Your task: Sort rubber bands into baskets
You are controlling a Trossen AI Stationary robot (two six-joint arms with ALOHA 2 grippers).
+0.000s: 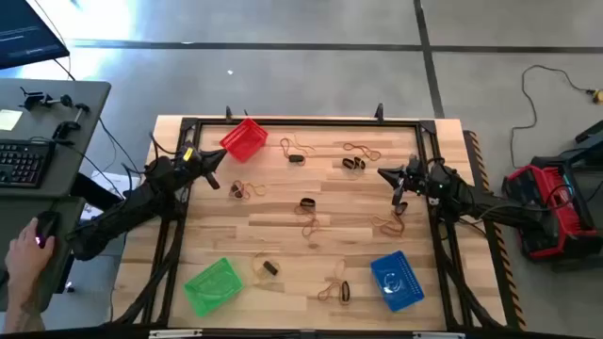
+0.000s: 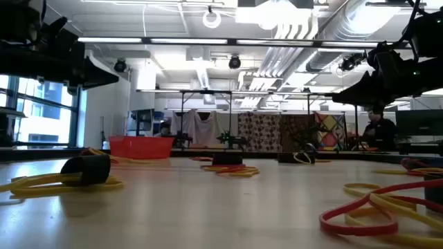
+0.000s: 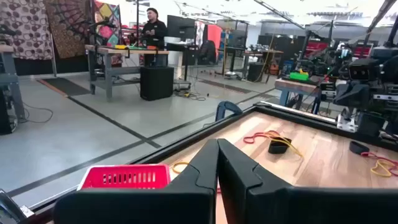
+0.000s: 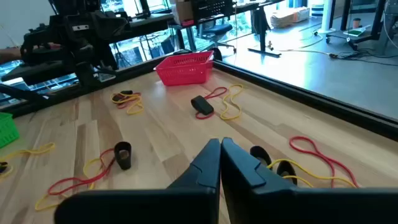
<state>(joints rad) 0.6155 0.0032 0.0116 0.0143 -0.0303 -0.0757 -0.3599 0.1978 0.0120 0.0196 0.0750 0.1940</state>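
The left gripper (image 1: 215, 162) hangs above the table's left edge with its fingers (image 3: 205, 171) pressed together and nothing between them; the red basket (image 1: 244, 139) sits just beyond it near the far rail. The right gripper (image 1: 388, 174) hangs over the right side of the table (image 1: 283, 235), its fingers (image 4: 214, 165) also pressed together and empty. Rubber bands (image 1: 309, 215) lie scattered across the wood between the two arms, tan, reddish and black loops in small tangles; one cluster (image 1: 354, 156) lies just to the left of the right gripper near the far rail, and another (image 1: 243, 191) lies near the left gripper. The green basket (image 1: 213, 286) stands at the near left corner and the blue basket (image 1: 396, 279) at the near right, both well apart from the grippers. A person's hand (image 1: 24, 252) rests at a desk beside the table.
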